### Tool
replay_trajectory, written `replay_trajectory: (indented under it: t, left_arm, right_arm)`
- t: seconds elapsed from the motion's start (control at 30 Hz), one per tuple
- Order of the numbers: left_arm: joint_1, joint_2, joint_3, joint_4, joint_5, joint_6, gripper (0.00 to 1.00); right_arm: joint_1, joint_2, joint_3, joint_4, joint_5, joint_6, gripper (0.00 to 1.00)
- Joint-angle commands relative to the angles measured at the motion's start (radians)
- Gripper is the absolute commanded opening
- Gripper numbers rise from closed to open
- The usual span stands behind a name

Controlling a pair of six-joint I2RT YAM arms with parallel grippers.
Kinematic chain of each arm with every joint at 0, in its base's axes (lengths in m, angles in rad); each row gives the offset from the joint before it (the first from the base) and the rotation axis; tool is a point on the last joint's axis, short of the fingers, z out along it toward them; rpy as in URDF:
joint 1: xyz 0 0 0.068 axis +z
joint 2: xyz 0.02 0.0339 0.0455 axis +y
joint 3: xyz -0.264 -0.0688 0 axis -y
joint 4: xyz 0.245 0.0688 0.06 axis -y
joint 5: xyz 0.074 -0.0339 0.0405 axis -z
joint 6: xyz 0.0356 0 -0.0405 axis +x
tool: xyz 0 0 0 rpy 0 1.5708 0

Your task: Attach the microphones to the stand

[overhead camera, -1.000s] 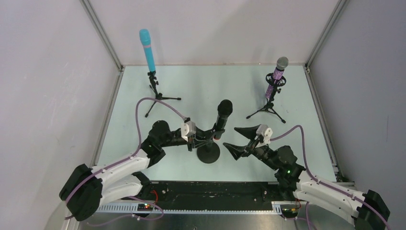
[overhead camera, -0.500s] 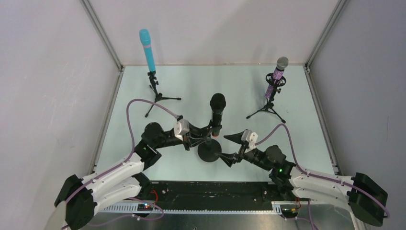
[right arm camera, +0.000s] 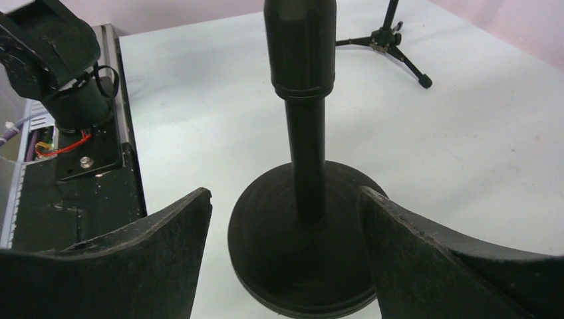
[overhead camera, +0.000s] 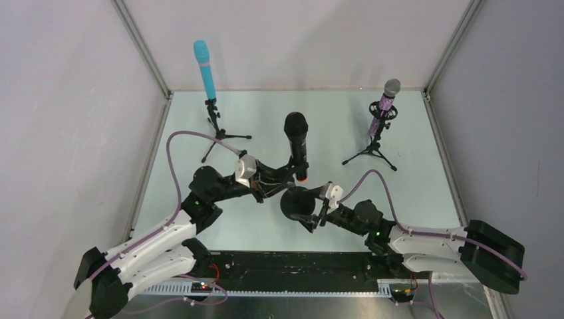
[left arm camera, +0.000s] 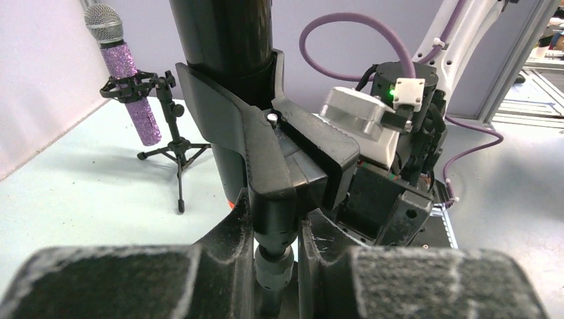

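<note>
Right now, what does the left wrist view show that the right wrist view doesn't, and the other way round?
Only the left wrist view: the black microphone seated in the clip, the left gripper shut on the black stand just below that clip, and the purple glitter microphone on its tripod behind.
Only the right wrist view: the stand's round base held up off the table, with the right gripper open, one finger on either side of it.
Both views: the black stand's upright post.
</note>
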Motion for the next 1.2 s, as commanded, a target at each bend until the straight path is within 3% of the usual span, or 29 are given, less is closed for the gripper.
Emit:
replay_trajectory:
  t: [0.0, 0.13, 0.33, 1.17]
  left_arm:
    - [-0.022, -0.03, 0.075, 0.089, -0.035, -0.016, 0.0]
    - [-0.044, -0.03, 0.084, 0.069, -0.045, 0.019, 0.0]
    - [-0.061, -0.036, 0.099, 0.059, -0.064, 0.037, 0.0]
    - [-0.079, -0.2, 0.213, -0.019, -0.077, 0.07, 0.0]
  right_arm:
    - [0.016, 0.062, 0.062, 0.093, 0.059, -0.032, 0.83]
    - [0.044, 0.118, 0.094, 0.069, 0.217, -0.041, 0.83]
    - [0.094, 0.169, 0.103, 0.06, 0.308, -0.083, 0.83]
    - [0.172, 0.233, 0.191, -0.033, 0.427, -0.107, 0.67]
